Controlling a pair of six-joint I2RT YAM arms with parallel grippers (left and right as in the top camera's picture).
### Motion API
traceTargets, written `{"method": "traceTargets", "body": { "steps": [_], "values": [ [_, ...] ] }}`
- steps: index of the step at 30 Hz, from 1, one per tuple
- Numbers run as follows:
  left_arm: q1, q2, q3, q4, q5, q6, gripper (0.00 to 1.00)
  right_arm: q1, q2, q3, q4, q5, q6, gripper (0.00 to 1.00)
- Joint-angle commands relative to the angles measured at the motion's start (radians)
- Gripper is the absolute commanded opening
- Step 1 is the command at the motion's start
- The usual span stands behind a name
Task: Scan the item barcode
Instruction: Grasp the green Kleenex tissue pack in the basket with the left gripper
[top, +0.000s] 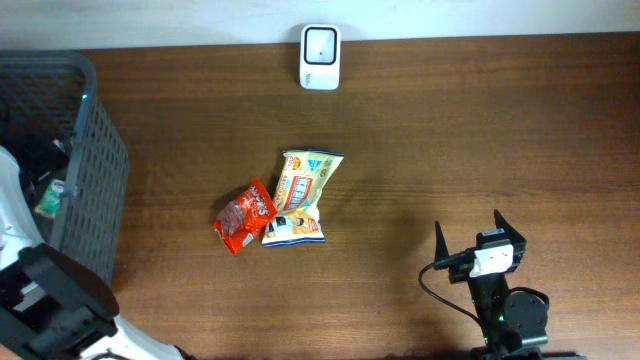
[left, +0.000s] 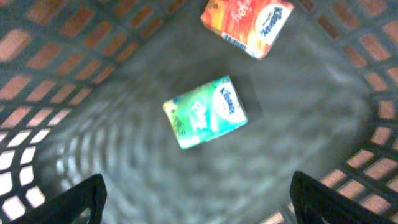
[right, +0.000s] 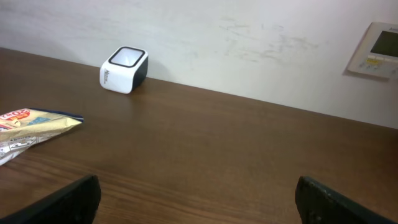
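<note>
- Tabletop (top: 450, 130) of dark wood bears everything, with 2 snack packets touching each other at its middle.
- Basket (top: 100, 170), a grey lattice one, stands at the left edge, well apart from the scanner.
- Left gripper (left: 197, 177) hangs inside the basket, released, its 2 fingers spread wide with nothing between them.
- Right gripper (top: 470, 232) sits near the right front, likewise spread and empty, well apart from the packets.
- Yellow snack packet (top: 300, 195) lies against the red snack packet (top: 244, 216), between the basket and the right arm.
- Barcode scanner (top: 320, 58), a white block, stands at the far edge with its dark-framed face turned upward.
- Green Kleenex pack (left: 205, 112) lies on the basket floor ahead of the left fingers, skewed to them. An orange Kleenex pack (left: 247, 25) lies farther off.
- Barcode shows on no item here, and I cannot tell which item comes next.
- For a clean scan, turn the wrist square to the chosen item, pinch its edges, keep the fingers off the print, and hold that face steady toward the scanner.
</note>
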Motion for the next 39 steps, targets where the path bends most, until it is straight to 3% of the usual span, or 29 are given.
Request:
{"method": "traceTargets", "body": {
  "steps": [1,7,10,17,22,23,27,29,32,36,39],
  "values": [
    [0.011,0.014,-0.097,0.068,0.013,0.165,0.93,0.008,-0.006,-0.005,-0.004,0.008,0.007,0.99],
    [0.048,0.014,-0.311,0.327,0.12,0.475,0.96,0.008,-0.006,-0.005,-0.004,0.008,0.007,0.99],
    [0.072,0.014,-0.37,0.449,0.128,0.504,1.0,0.008,-0.006,-0.005,-0.004,0.008,0.007,0.99],
    [0.091,0.103,-0.372,0.513,0.209,0.671,1.0,0.008,-0.006,-0.005,-0.004,0.008,0.007,0.99],
    [0.091,0.158,-0.371,0.561,0.21,0.671,0.97,0.008,-0.006,-0.005,-0.004,0.008,0.007,0.99],
    [0.091,0.161,-0.372,0.566,0.209,0.671,0.92,0.008,-0.006,-0.005,-0.004,0.008,0.007,0.99],
    [0.091,0.161,-0.372,0.571,0.21,0.667,0.37,0.008,-0.006,-0.005,-0.004,0.008,0.007,0.99],
    [0.091,0.161,-0.372,0.565,0.21,0.654,0.18,0.008,-0.006,-0.005,-0.004,0.008,0.007,0.99],
    [0.091,0.161,-0.372,0.561,0.21,0.591,0.05,0.008,-0.006,-0.005,-0.004,0.008,0.007,0.99],
    [0.089,0.148,-0.371,0.553,0.211,0.571,0.01,0.008,-0.006,-0.005,-0.004,0.008,0.007,0.99],
    [0.086,0.094,-0.362,0.558,0.219,0.487,0.0,0.008,-0.006,-0.005,-0.004,0.008,0.007,0.99]
  ]
}}
